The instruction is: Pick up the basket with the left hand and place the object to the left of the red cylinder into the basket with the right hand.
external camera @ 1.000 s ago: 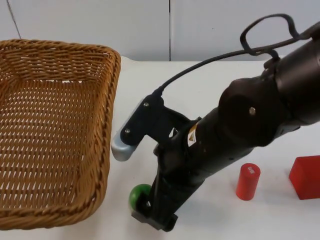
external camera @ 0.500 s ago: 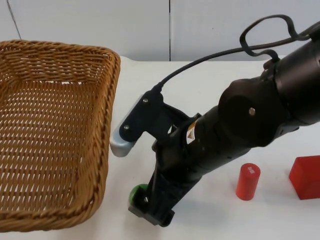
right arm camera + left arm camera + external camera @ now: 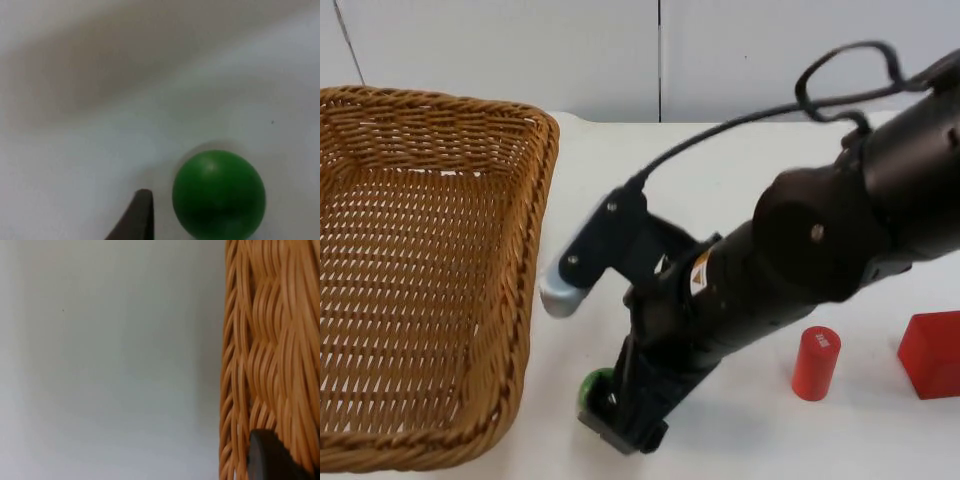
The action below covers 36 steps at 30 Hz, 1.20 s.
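Observation:
The wicker basket [image 3: 535, 250] takes up the left of the top view, its rim tilted. Its weave [image 3: 265, 340] runs close past the left wrist camera, and a black fingertip [image 3: 267, 457] of my left gripper lies against it, shut on the rim. A green ball [image 3: 593, 384] lies on the table left of the red cylinder [image 3: 816, 362]. My right gripper [image 3: 620, 425] reaches down at the ball and is open. In the right wrist view one fingertip [image 3: 135, 217] stands just beside the ball [image 3: 218, 195], a small gap between them.
A red cube [image 3: 930, 352] sits right of the cylinder, near the table's right side. The right arm's black body stretches across the middle of the table, between the basket and the cylinder. The grey partition wall closes the back.
The right gripper has shifted slightly over the green ball, hiding more of it in the top view. The basket has shifted slightly to the left.

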Tool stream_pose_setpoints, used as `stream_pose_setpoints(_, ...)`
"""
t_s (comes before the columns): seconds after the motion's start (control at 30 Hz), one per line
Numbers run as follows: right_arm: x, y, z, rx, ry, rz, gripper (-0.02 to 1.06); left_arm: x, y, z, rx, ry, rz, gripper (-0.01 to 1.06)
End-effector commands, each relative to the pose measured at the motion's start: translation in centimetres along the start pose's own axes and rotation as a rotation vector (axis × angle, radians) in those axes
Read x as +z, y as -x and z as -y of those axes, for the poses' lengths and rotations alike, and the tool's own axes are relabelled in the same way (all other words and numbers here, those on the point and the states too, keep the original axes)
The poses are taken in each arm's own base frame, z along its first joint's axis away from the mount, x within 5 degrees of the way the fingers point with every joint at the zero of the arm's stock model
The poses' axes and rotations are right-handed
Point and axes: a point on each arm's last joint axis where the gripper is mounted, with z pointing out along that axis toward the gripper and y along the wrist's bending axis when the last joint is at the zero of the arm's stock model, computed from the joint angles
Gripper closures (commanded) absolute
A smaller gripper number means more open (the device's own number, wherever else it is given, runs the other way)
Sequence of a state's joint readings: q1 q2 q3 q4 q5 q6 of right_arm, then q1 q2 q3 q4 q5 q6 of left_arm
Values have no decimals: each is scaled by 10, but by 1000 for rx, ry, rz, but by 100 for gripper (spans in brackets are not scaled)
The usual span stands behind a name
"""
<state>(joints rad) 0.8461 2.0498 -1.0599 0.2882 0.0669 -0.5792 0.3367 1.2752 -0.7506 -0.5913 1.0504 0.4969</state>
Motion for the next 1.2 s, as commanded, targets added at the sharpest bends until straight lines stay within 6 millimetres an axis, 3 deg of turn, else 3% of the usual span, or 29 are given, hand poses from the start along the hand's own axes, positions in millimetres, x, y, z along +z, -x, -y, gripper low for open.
stream_pose_setpoints(0.0, 6, -2, -2, -2, -2, 0, 18, -3, -1, 2, -1, -14, 11, 105)
stream_pose_setpoints(0.57, 24, -11, -5, 53, -19, 1, 21, -3, -1, 2, -1, -13, 13, 105)
stream_pose_setpoints(0.67, 24, -11, -7, 50, -17, 0, 37, -3, -1, 2, -1, -13, 13, 105)
stream_pose_setpoints(0.73, 24, -11, -7, 50, -14, -4, 61, -3, -1, 2, -1, -13, 13, 105)
stream_pose_setpoints(0.77, 24, -11, -7, 50, -14, -4, 61, -3, -1, 2, -1, -13, 13, 105)
stream_pose_setpoints(0.87, 18, -10, -7, 37, 8, -30, 97, -3, -1, 2, -1, -13, 13, 105)
stream_pose_setpoints(0.9, 12, -8, -7, 28, 22, -45, 104, -3, -1, 2, -1, -13, 13, 105)
stream_pose_setpoints(0.93, 12, -8, -7, 28, 22, -45, 104, -3, -1, 2, -1, -13, 13, 105)
stream_pose_setpoints(1.03, -21, -1, 0, -32, 69, -105, 105, -3, -1, 2, -1, -13, 13, 105)
stream_pose_setpoints(1.07, -21, -1, 0, -32, 69, -105, 105, -3, -1, 2, -1, -13, 13, 105)
stream_pose_setpoints(1.17, -61, 5, 15, -21, 86, -135, 105, -3, 0, 2, -1, -11, 17, 105)
